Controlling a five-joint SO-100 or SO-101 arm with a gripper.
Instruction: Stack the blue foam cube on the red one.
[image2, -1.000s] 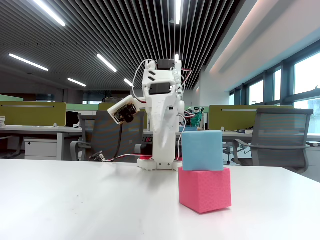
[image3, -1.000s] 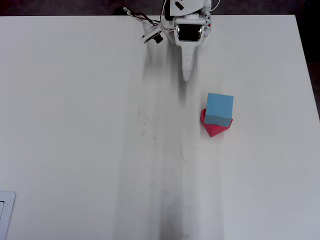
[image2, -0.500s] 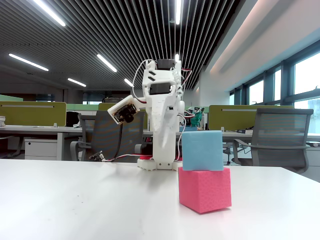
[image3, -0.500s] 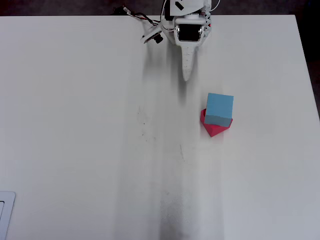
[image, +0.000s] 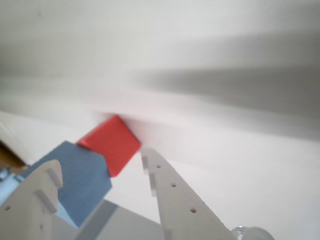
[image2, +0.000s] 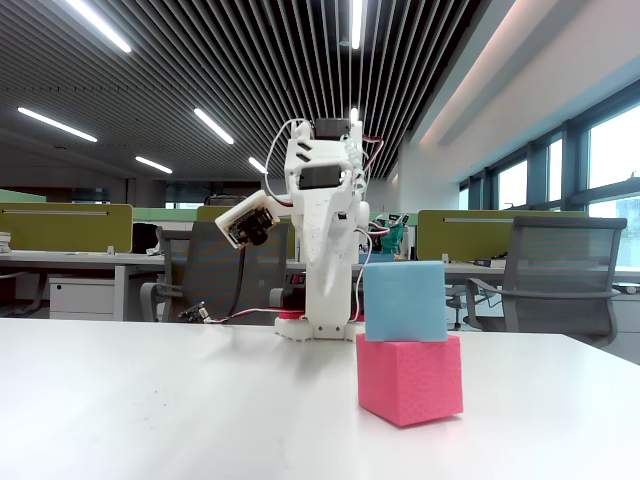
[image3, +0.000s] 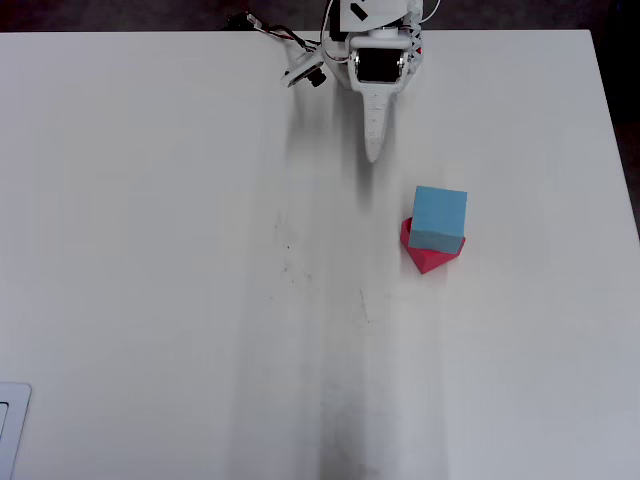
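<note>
You had the blue foam cube (image2: 404, 301) sitting on the red one (image2: 411, 378), right of centre in the fixed view, but it was turned relative to the base: in the overhead view a red corner (image3: 428, 262) stuck out below the blue top (image3: 439, 217). My guess was that the twist left less support than a square stack, so a knock to the table (image3: 180, 260) or a low sweep of the arm could have tipped the blue one off. Your arm (image2: 325, 240) stood folded and near upright at the top centre of the overhead view, well apart from the stack. The gripper (image: 100, 167) held nothing, its jaws parted in the wrist view
</note>
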